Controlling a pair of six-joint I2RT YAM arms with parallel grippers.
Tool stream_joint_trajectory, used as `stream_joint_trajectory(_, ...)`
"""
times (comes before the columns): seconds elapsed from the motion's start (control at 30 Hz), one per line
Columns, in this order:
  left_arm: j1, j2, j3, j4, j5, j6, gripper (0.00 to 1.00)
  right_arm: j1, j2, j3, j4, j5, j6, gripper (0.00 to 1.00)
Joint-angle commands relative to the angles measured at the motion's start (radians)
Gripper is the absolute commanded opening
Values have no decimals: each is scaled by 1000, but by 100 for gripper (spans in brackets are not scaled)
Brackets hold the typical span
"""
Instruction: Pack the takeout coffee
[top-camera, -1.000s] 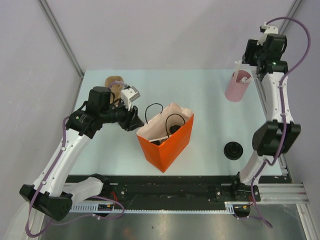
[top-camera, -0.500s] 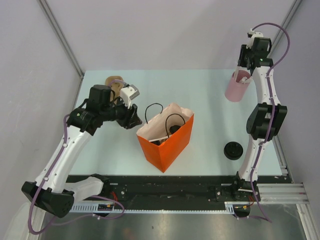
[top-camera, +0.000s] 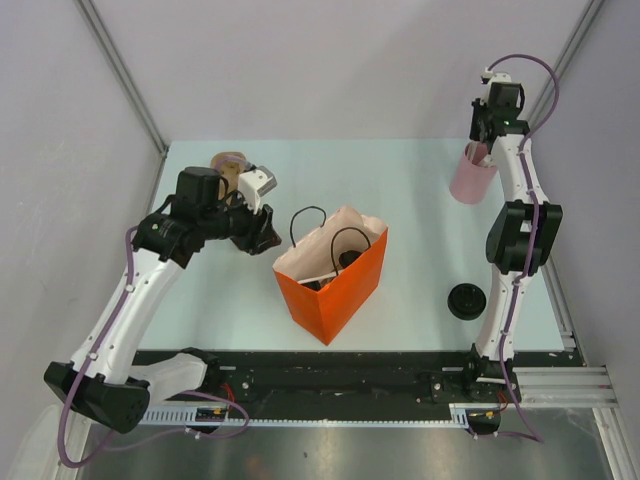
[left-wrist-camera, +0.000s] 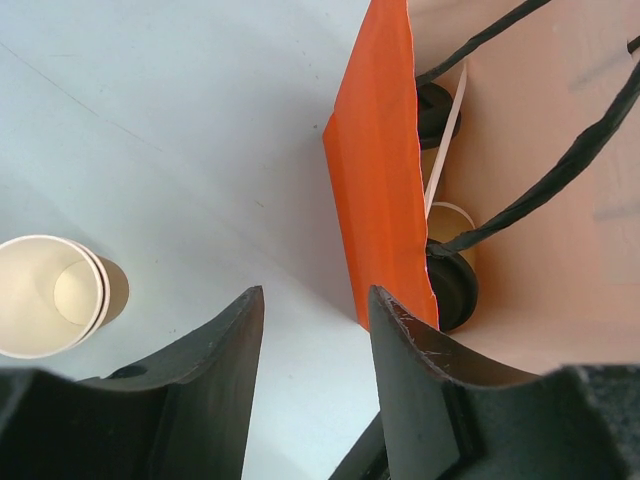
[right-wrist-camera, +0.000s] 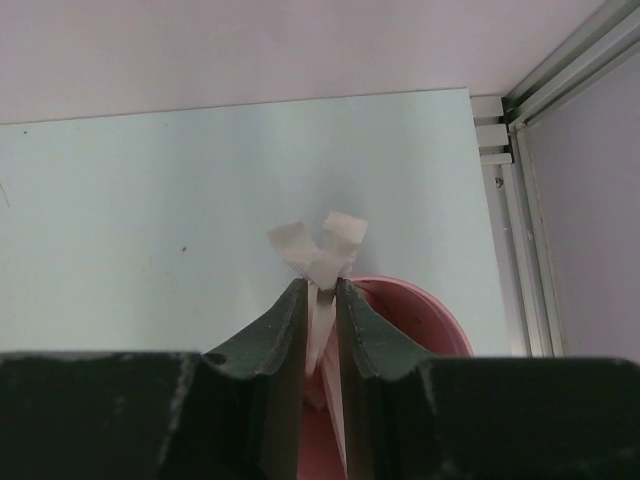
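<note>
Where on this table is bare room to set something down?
The far strip between the open paper cup and pink cylinder is bare, as is the stretch between orange bag and black lid. Crowded: left gripper beside the bag.

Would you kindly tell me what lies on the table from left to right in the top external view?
Open paper cup → orange bag → black lid.

Both takeout cups are down inside the orange bag (left-wrist-camera: 380, 190). First cup (left-wrist-camera: 458, 295) and second cup (left-wrist-camera: 433, 110) show their round black lids and a little of the tan sides.
</note>
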Motion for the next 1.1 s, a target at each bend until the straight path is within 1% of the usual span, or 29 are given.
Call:
stream_joint_trajectory(0.0, 6, 2, 42, -1, 16, 64, 51, 7, 3, 30, 30, 47, -23, 19)
stream_joint_trajectory(0.03, 6, 1, 42, -1, 18, 64, 51, 7, 3, 30, 27, 48, -23, 16)
stream_joint_trajectory(0.07, 6, 1, 42, -2, 18, 64, 51, 7, 2, 25, 26, 53, -23, 8)
stream_joint_trajectory(0.1, 6, 1, 43, -1, 19, 64, 51, 7, -1, 21, 27, 52, -25, 4)
stream_joint_trajectory(0.17, 6, 1, 42, -1, 22, 64, 51, 5, -17, 4, 30, 53, -29, 0)
stream_joint_trajectory(0.33, 6, 1, 43, -2, 32, 66, 51, 1, -66, -41, 47, 50, -34, 0)
stream_joint_trajectory(0.63, 6, -11, 39, -2, 38, 69, 52, -5, -238, -173, 121, 22, -36, 0)
stream_joint_trajectory(0.9, 6, -19, 31, -2, 35, 72, 52, -13, -331, -191, 148, -1, -28, 0)
stream_joint_trajectory(1.0, 6, -21, 19, -2, 21, 69, 53, -8, -391, -200, 173, 2, -11, 0)
stream_joint_trajectory(1.07, 6, -25, 15, -1, 15, 67, 53, -4, -458, -215, 214, -17, 3, 0)
